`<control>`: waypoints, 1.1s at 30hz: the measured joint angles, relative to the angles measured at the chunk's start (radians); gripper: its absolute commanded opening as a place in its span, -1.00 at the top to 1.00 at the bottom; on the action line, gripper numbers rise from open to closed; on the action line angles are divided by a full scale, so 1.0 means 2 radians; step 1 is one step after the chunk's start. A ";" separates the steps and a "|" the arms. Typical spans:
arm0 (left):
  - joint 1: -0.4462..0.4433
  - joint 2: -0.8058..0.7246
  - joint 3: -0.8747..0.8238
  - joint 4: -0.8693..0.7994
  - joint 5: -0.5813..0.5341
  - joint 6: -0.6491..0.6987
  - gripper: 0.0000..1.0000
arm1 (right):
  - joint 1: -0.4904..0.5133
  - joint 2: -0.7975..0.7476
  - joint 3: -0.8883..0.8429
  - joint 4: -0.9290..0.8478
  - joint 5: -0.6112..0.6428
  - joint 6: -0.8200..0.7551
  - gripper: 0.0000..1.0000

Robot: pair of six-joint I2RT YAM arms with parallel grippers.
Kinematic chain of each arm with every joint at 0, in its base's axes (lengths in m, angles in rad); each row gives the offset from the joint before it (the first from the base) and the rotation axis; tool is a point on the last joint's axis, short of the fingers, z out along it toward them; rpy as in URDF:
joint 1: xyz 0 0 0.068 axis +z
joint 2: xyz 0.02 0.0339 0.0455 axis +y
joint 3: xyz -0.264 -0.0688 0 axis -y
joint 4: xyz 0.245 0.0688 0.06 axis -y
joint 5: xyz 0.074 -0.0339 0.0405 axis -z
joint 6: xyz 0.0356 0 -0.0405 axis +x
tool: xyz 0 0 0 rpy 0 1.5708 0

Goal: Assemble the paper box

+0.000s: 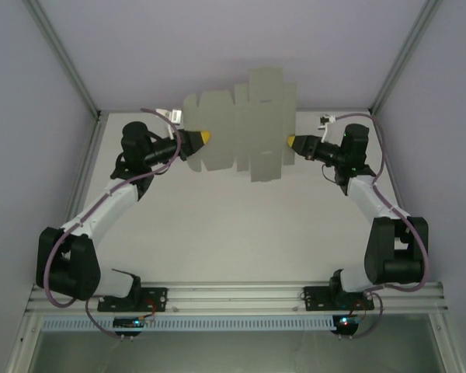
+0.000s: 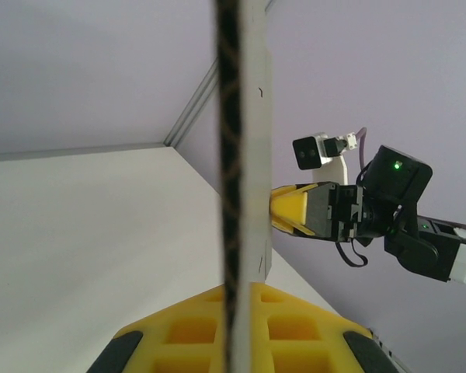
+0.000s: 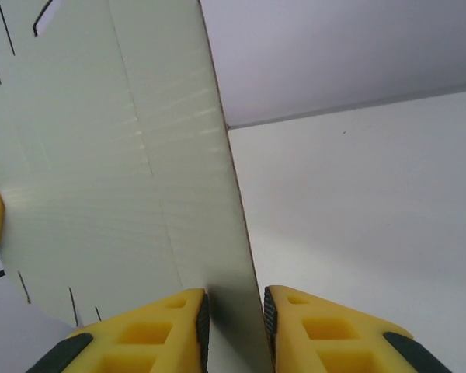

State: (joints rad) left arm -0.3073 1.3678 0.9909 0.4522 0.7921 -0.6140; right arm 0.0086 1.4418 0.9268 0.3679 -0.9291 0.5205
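White table (image 1: 233, 233), aluminium frame posts (image 1: 62, 54)

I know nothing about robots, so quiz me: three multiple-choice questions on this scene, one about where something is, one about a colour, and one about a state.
1. Where is the paper box sheet?
A. Lying on the table
B. Held in the air by the left gripper
C. Leaning against an arm base

2. What colour are the fingers?
A. Yellow
B. Red
C. Blue

3. What state is the sheet in?
A. Flat and unfolded
B. Folded into a closed box
C. Torn in two

Answers:
1 B: the left gripper pinches one side edge, with the sheet up between the two grippers.
2 A: both wrist views show yellow fingers.
3 A: the top view shows one spread sheet with its flaps out.
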 measured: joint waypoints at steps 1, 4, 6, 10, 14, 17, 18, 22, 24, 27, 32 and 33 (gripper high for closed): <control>0.001 0.000 -0.001 0.000 -0.002 0.000 1.00 | 0.000 0.000 0.000 0.003 -0.003 0.001 0.42; 0.003 -0.001 -0.006 0.000 -0.008 0.001 1.00 | 0.000 0.000 -0.003 0.016 -0.016 0.006 0.38; 0.004 -0.001 -0.009 -0.001 -0.014 0.001 1.00 | 0.000 0.000 -0.006 0.024 -0.026 0.008 0.35; 0.006 -0.001 -0.016 -0.003 -0.025 0.001 1.00 | 0.000 -0.001 -0.010 0.037 -0.045 0.011 0.35; 0.007 -0.001 -0.017 -0.003 -0.029 0.001 1.00 | 0.000 -0.003 -0.014 0.052 -0.064 0.015 0.37; 0.005 -0.001 -0.018 -0.004 -0.026 0.001 1.00 | 0.002 -0.005 -0.014 0.064 -0.083 0.020 0.40; 0.002 -0.001 -0.019 -0.003 -0.022 0.001 1.00 | 0.006 -0.006 -0.014 0.069 -0.091 0.021 0.43; -0.002 -0.001 -0.021 -0.004 -0.012 0.001 1.00 | 0.013 -0.010 -0.014 0.080 -0.111 0.025 0.50; -0.002 -0.001 -0.022 -0.003 -0.011 0.001 1.00 | 0.013 -0.014 -0.014 0.078 -0.114 0.025 0.49; -0.002 -0.001 -0.024 -0.005 -0.012 0.001 1.00 | 0.012 -0.023 -0.014 0.053 -0.113 0.014 0.39; 0.002 -0.001 -0.032 -0.008 -0.019 0.001 1.00 | 0.006 -0.050 -0.013 -0.023 -0.094 -0.027 0.38; 0.003 -0.001 -0.033 -0.011 -0.021 0.001 1.00 | 0.006 -0.055 -0.012 -0.035 -0.092 -0.034 0.39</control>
State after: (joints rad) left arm -0.3004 1.3666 0.9253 0.4297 0.7502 -0.6121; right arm 0.0196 1.3323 0.9020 0.2985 -1.1137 0.4530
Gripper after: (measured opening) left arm 0.062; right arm 0.314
